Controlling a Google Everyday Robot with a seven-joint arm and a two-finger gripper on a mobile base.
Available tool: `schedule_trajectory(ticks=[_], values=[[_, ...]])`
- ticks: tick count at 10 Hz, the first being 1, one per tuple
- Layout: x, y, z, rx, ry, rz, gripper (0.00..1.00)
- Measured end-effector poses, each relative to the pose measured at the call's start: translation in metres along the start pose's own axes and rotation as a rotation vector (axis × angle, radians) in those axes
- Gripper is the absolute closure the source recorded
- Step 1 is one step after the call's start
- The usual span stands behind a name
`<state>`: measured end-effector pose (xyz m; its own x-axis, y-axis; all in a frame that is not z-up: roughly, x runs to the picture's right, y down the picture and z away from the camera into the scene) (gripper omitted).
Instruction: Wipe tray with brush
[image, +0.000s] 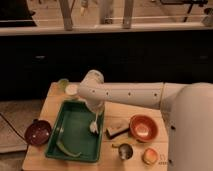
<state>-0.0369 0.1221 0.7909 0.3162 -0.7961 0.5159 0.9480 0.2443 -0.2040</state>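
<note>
The dark-green tray (64, 119) lies on the wooden table, left of centre. My gripper (95, 109) hangs above the tray's right rim at the end of the white arm, which reaches in from the right. It is shut on the brush (94, 122), whose slim pale handle points down. The whitish tuft head (93, 129) rests low over the tray's right side, by the rim. A curved green strip (67, 148) lies in the tray's near part.
A maroon bowl (37, 132) sits left of the tray. To the right are a dark block (117, 131), an orange bowl (143, 127), a small cup (124, 151) and an orange fruit (150, 156). Pale items (68, 88) lie behind the tray.
</note>
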Motion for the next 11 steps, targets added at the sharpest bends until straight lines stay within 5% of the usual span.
schedule_trajectory(ticks=[4, 8, 11], values=[[0.001, -0.044, -0.014, 0.036, 0.018, -0.044, 1.00], [-0.041, -0.114, -0.019, 0.038, 0.019, -0.210, 1.00], [-0.068, -0.118, -0.013, 0.028, -0.001, -0.283, 1.00]])
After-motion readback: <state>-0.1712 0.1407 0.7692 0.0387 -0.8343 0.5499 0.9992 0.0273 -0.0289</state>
